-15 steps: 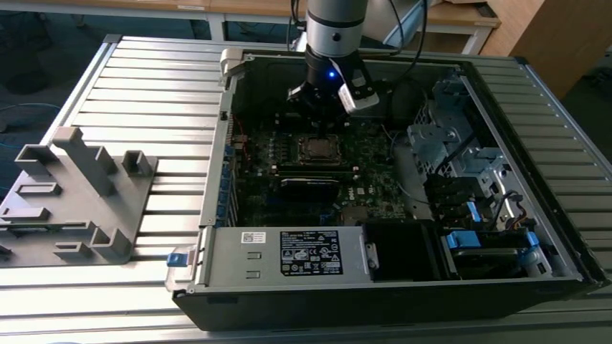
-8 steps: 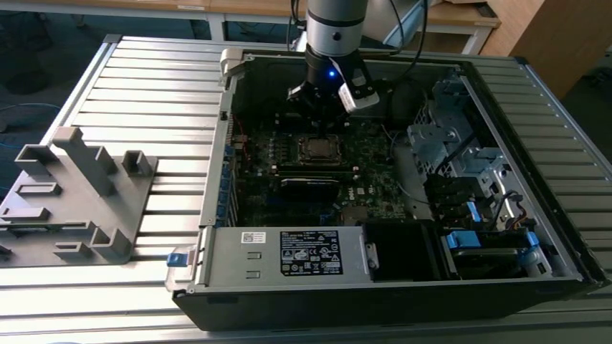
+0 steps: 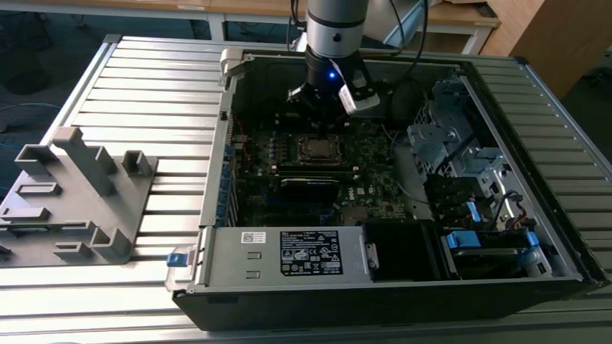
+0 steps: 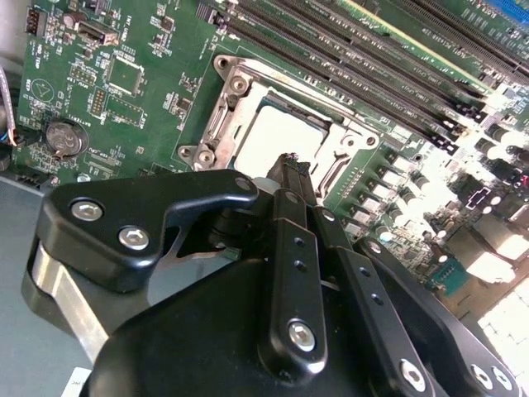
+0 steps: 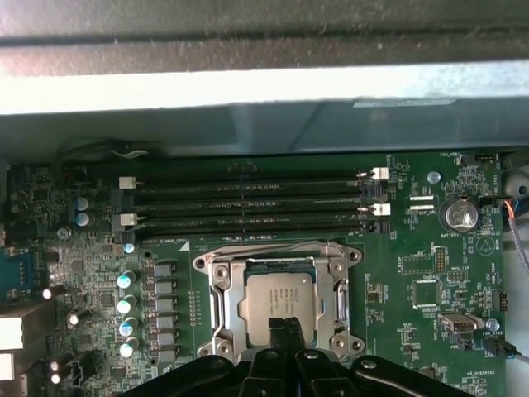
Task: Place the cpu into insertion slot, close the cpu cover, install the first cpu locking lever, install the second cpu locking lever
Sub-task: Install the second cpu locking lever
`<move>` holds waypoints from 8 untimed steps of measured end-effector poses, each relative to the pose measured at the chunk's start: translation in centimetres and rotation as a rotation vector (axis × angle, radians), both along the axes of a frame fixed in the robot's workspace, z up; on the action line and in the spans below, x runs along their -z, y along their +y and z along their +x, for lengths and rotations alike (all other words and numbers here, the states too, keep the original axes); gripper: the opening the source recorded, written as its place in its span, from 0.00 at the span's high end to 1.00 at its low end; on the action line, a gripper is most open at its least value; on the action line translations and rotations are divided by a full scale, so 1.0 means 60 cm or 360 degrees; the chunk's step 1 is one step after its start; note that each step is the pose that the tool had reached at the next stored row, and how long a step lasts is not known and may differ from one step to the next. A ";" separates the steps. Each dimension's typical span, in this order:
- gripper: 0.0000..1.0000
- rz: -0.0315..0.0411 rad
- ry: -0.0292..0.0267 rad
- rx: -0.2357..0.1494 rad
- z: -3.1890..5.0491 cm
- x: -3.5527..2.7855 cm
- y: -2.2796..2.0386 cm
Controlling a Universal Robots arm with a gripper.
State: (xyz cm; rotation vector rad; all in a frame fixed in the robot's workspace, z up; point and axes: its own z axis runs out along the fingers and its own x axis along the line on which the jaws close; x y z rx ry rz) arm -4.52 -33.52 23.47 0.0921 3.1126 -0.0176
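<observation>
The cpu (image 5: pixel 279 298) sits in the insertion slot (image 5: pixel 221 289) with the cpu cover (image 5: pixel 340 285) down around it. The gripper (image 5: pixel 285 327) hovers over the chip, fingers pressed together, gripping nothing.

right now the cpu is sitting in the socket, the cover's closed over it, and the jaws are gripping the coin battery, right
Not quite: the jaws are not on the coin battery. In the first wrist view the gripper is at the edge of the cpu cover, with the battery well off to the side. The cpu does sit in the socket under the closed cover.

Slatted metal table (image 3: pixel 143 86), wooden desks (image 3: pixel 449 14) behind.
</observation>
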 end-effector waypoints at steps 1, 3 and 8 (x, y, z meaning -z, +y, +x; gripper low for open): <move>0.89 0.0000 0.00001 0.0000 0.000 0.000 -0.0011; 0.89 0.0000 -0.00001 0.0000 0.000 0.000 -0.0030; 0.89 0.0000 0.00000 0.0000 0.000 0.000 -0.0033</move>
